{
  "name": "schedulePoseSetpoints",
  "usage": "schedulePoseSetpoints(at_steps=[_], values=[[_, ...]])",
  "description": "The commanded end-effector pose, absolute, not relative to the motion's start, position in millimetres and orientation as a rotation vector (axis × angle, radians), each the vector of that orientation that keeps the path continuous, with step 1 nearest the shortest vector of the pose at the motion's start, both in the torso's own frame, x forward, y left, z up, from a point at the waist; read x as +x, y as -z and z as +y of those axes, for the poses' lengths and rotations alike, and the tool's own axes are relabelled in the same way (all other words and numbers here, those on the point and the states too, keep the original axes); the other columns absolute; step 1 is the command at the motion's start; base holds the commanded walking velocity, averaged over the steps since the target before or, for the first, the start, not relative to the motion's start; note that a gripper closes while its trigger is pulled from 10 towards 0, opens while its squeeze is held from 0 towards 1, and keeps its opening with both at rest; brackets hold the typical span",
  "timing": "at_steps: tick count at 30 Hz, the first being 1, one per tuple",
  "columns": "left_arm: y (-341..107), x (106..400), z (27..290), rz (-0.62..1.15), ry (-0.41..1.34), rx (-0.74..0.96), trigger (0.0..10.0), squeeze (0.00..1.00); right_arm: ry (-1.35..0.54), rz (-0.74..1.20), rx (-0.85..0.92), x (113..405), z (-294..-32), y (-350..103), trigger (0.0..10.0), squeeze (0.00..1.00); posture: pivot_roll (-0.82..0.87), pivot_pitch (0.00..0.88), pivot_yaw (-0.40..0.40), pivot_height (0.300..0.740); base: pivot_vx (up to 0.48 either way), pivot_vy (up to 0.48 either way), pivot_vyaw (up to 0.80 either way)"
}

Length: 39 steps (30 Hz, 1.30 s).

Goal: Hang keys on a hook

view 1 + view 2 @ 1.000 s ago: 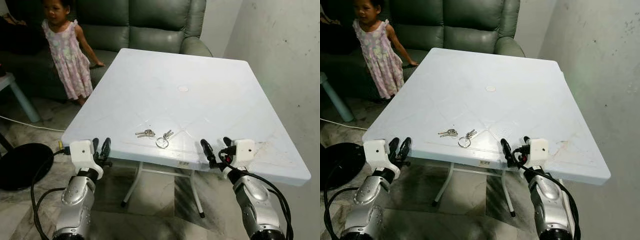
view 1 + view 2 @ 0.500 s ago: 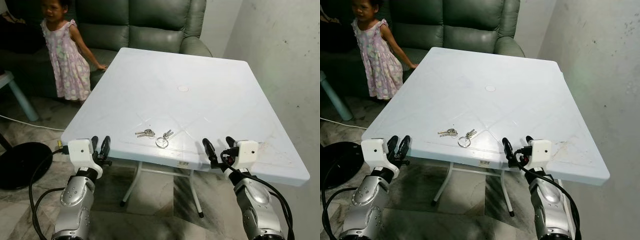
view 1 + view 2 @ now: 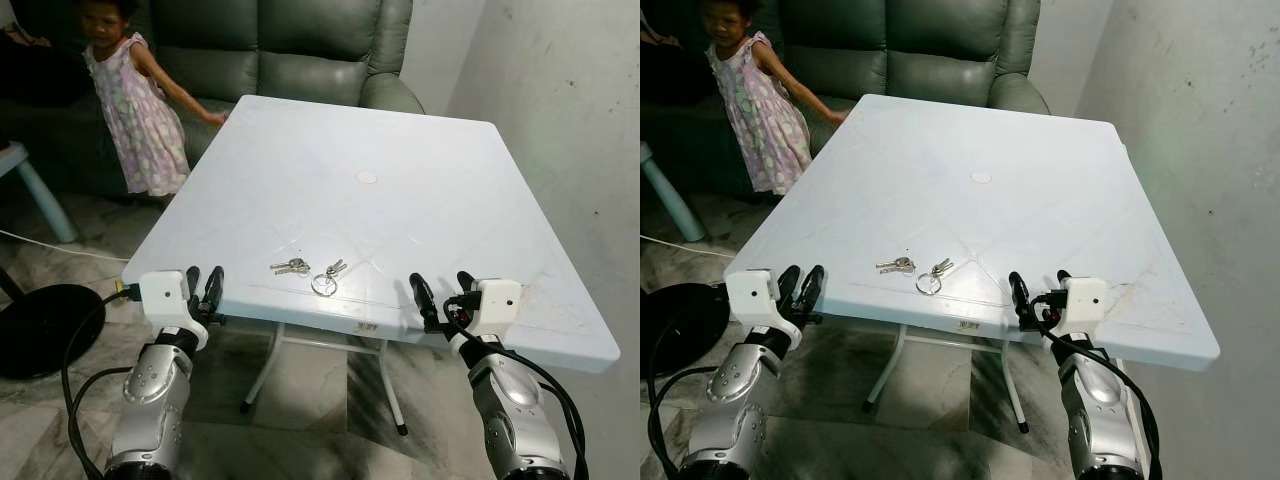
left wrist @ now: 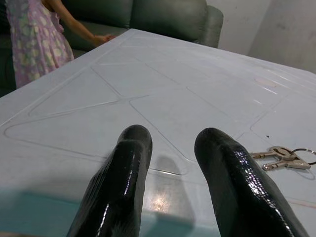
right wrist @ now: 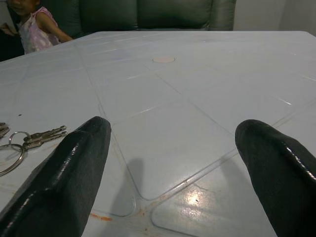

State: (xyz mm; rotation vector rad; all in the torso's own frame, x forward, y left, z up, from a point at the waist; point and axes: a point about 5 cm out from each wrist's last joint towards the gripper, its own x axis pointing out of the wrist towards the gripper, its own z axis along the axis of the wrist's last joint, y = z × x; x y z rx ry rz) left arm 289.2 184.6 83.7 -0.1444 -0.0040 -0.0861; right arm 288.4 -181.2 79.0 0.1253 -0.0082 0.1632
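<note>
Keys [image 3: 310,272] lie untouched on white table [image 3: 400,140], ahead between both grippers. Right gripper [image 3: 441,292] spread wide, empty; left gripper [image 3: 203,287] slightly parted, empty. Pickup and hanging both remain.

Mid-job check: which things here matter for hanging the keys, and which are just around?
For the job:
- keys on a ring, lying on the table
- right end effector, open, at the near edge
- left end effector, open

Just around:
- person at the far corner
- green sofa
- black round base on the floor
</note>
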Motion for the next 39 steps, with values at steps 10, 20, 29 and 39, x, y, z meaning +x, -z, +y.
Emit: schedulePoseSetpoints(at_steps=[10,20,29,39], values=[[-84.2,293.2,178.8,0.001,0.114,-0.161,10.0,0.00,-0.160,-0.052,0.107,290.7,-184.8,-89.2,10.0,0.00,0.14,0.000,-0.083,0.740,0.000,0.159,0.00],[-82.6,293.0,176.6,0.005,0.121,-0.169,10.0,0.00,-0.165,-0.047,0.102,288.2,-184.1,-88.0,10.0,0.00,0.13,0.000,-0.085,0.740,0.000,0.479,0.00],[-82.6,293.7,176.9,0.004,0.119,-0.166,10.0,0.00,-0.164,-0.043,0.099,286.8,-185.3,-87.5,10.0,0.00,0.13,0.000,-0.086,0.740,0.000,0.480,0.00],[-80.3,293.8,176.3,0.012,0.077,-0.178,10.0,0.00,-0.146,0.003,0.104,285.6,-187.1,-83.9,10.0,0.00,0.12,0.000,-0.090,0.740,0.000,0.070,0.00]])
